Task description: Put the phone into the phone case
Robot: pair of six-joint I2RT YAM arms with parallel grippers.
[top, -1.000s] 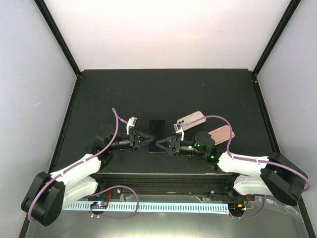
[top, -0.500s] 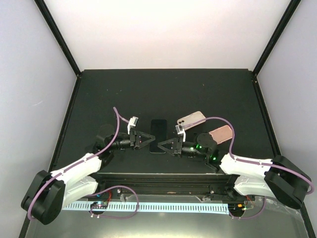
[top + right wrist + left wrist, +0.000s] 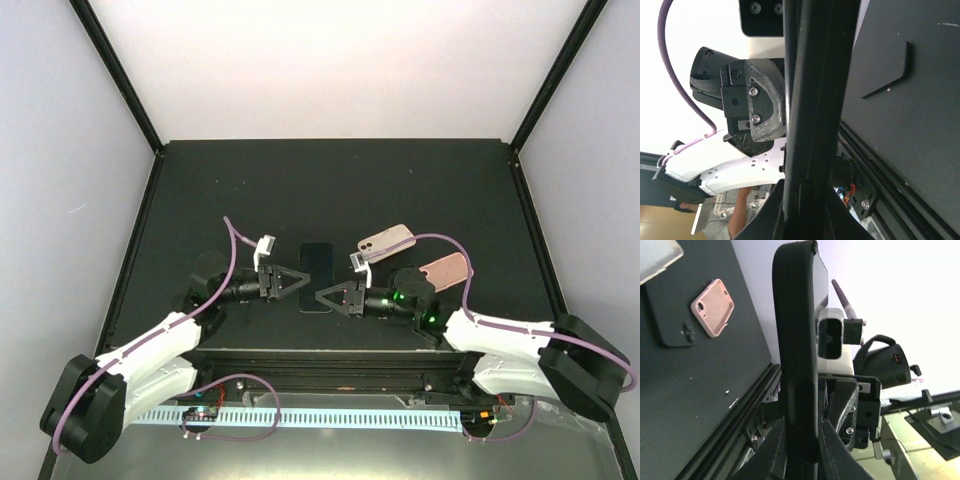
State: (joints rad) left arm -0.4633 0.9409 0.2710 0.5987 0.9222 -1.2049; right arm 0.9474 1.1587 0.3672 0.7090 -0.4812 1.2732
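A black phone (image 3: 317, 272), which looks seated in a black case, is held between my two grippers over the near middle of the table. My left gripper (image 3: 303, 281) is shut on its left edge. My right gripper (image 3: 319, 297) is shut on its near right edge. In the left wrist view the phone (image 3: 796, 340) stands edge-on between my fingers (image 3: 774, 452). In the right wrist view it (image 3: 815, 100) also stands edge-on and fills the middle. I cannot tell how fully the phone sits in the case.
A pale pink phone (image 3: 386, 240) and a pink case (image 3: 445, 270) lie on the dark table (image 3: 330, 190) to the right, by the right arm. The left wrist view shows the pink case (image 3: 713, 307) beside a flat black item (image 3: 671, 327).
Both grippers have shifted slightly and still hold the black phone between them. The right gripper has moved a little left and nearer.
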